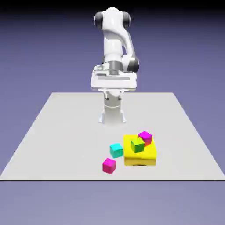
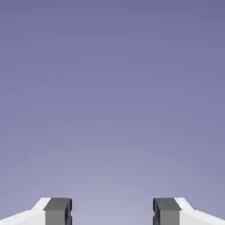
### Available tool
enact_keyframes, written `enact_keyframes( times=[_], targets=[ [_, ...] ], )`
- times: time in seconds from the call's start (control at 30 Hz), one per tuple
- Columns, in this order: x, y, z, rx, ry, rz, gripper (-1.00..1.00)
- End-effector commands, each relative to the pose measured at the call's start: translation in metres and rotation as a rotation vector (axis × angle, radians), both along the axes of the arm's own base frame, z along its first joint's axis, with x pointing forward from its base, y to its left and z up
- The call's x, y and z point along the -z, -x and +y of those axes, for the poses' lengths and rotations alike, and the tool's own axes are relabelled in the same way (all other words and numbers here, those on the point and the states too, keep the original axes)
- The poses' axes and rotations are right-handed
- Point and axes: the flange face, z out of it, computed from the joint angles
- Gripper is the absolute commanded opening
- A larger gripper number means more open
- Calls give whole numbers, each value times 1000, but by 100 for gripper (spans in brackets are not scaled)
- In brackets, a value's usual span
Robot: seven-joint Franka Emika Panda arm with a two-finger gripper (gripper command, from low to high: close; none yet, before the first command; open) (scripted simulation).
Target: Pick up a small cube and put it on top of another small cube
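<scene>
The small cyan cube [image 1: 116,150] lies on the table just to the exterior view's left of the flat yellow block [image 1: 139,153]. A small magenta cube [image 1: 109,165] rests on the table in front of the cyan one, slightly apart from it. My gripper [image 1: 113,118] hangs behind the cubes, above the table and well away from them, open and holding nothing. In the hand view the gripper [image 2: 112,213] shows only its two grey fingertips [image 2: 57,211], set wide apart against the plain backdrop. No cube appears there.
On the yellow block sit a green cube [image 1: 137,145] and a second magenta cube [image 1: 145,137], close together. The grey table [image 1: 66,132] ends at its front edge just below the cubes.
</scene>
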Motion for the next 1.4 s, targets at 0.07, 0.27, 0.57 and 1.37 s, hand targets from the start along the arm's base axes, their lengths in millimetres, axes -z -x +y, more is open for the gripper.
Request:
enact_keyframes(
  times=[0.07,0.27,0.57,1.37],
  targets=[
    [45,-12,-16,159,-100,177,0],
    [137,-16,-41,491,-322,525,0],
    [257,10,-45,977,-705,1057,0],
    [180,-28,13,996,-660,1050,-100]
  ],
)
